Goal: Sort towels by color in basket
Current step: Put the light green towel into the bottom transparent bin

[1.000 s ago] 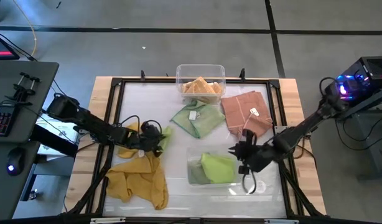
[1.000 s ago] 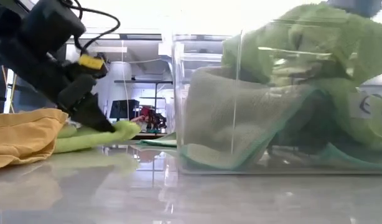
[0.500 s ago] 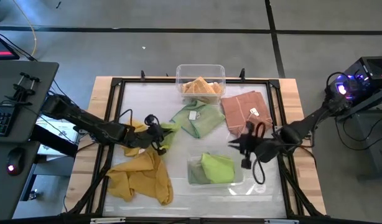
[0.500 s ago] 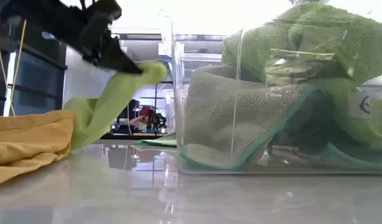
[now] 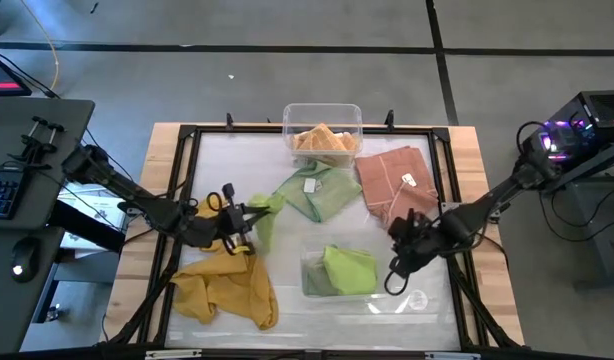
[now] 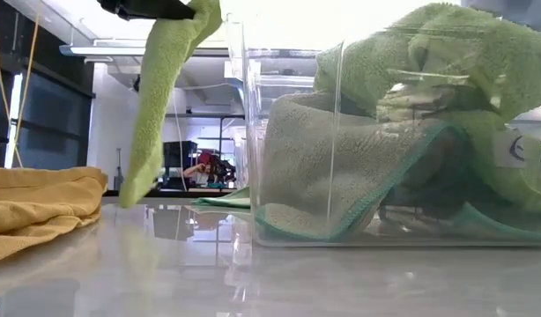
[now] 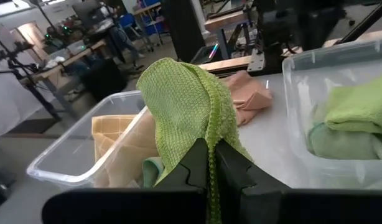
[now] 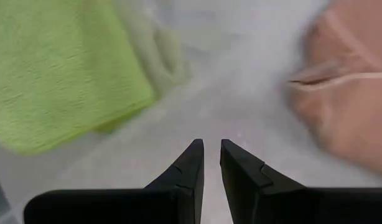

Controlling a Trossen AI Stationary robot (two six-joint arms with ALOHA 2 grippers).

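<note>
The left gripper has its jaws closed on a fold of a light green towel, which hangs clear of the bench beside the mustard towel; in the low view the gripper body is cut off at the top edge. The right gripper has its jaws nearly together and empty, just beside the near clear bin, which holds green towels. The peach towel is partly covered by the right arm. Another green towel lies near the far bin, whose yellow contents are only partly visible.
</note>
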